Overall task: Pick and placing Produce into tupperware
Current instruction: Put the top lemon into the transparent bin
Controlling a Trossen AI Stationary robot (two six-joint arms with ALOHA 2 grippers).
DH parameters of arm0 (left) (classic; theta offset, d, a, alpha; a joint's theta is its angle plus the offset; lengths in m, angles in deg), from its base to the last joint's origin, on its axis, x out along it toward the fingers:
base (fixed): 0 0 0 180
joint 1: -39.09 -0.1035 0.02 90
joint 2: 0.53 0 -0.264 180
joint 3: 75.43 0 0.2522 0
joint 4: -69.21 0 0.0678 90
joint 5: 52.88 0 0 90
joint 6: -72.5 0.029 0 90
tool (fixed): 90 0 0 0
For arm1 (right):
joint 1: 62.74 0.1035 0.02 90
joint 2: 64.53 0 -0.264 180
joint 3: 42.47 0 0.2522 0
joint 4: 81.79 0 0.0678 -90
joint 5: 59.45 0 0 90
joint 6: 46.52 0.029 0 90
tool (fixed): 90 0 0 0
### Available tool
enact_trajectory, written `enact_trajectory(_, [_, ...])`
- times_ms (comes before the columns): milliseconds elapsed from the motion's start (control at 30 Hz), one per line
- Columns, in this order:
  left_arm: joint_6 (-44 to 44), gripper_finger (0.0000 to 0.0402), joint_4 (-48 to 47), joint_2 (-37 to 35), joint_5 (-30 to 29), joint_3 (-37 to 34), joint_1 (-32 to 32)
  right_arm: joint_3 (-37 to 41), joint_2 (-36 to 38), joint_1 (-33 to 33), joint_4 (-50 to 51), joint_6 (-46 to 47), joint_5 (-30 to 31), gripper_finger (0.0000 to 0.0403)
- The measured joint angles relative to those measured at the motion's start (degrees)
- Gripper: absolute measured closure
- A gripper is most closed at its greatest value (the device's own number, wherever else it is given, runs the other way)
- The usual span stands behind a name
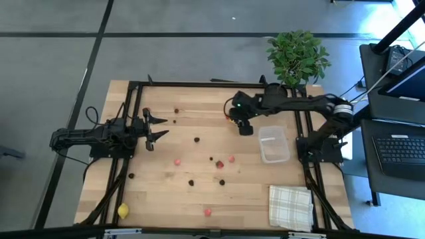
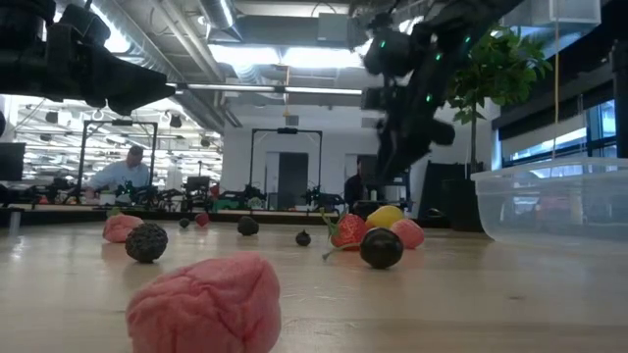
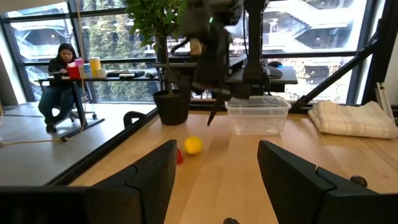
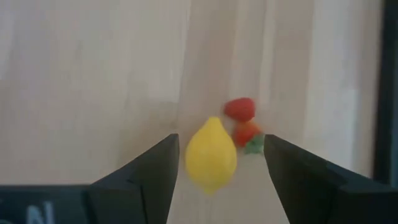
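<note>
My right gripper (image 1: pixel 243 127) (image 2: pixel 385 167) hangs open over the table's far middle, pointing down. In the right wrist view its fingers stand on either side of a yellow lemon (image 4: pixel 211 155) without touching it; two red strawberries (image 4: pixel 239 109) lie just beyond. The low view shows that lemon (image 2: pixel 386 216) on the table below the gripper. The clear tupperware (image 1: pixel 273 144) (image 3: pixel 257 115) stands to the gripper's right. Red, pink and dark pieces (image 1: pixel 219 163) are scattered over the middle. A second lemon (image 1: pixel 123 211) lies at the near left corner. My left gripper (image 1: pixel 159 127) (image 3: pixel 217 180) waits open at the left.
A white checked cloth (image 1: pixel 290 206) lies at the near right corner. A potted plant (image 1: pixel 297 56) stands beyond the far right corner. A black frame (image 1: pixel 199 84) runs around the table. A pink piece (image 2: pixel 203 299) lies near the low camera. People sit in the room behind.
</note>
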Motion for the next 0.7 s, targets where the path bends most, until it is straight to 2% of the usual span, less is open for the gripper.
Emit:
enact_trajectory(300, [0.0,0.0184,0.0,0.0,0.1,0.0,0.0,0.0,-7.1,-0.3,-1.1,1.9,0.0,0.0166])
enact_trajectory(700, [-0.1,0.0184,0.0,0.0,0.3,0.0,0.0,-0.1,-12.2,-0.6,-1.6,4.2,0.0,0.0166])
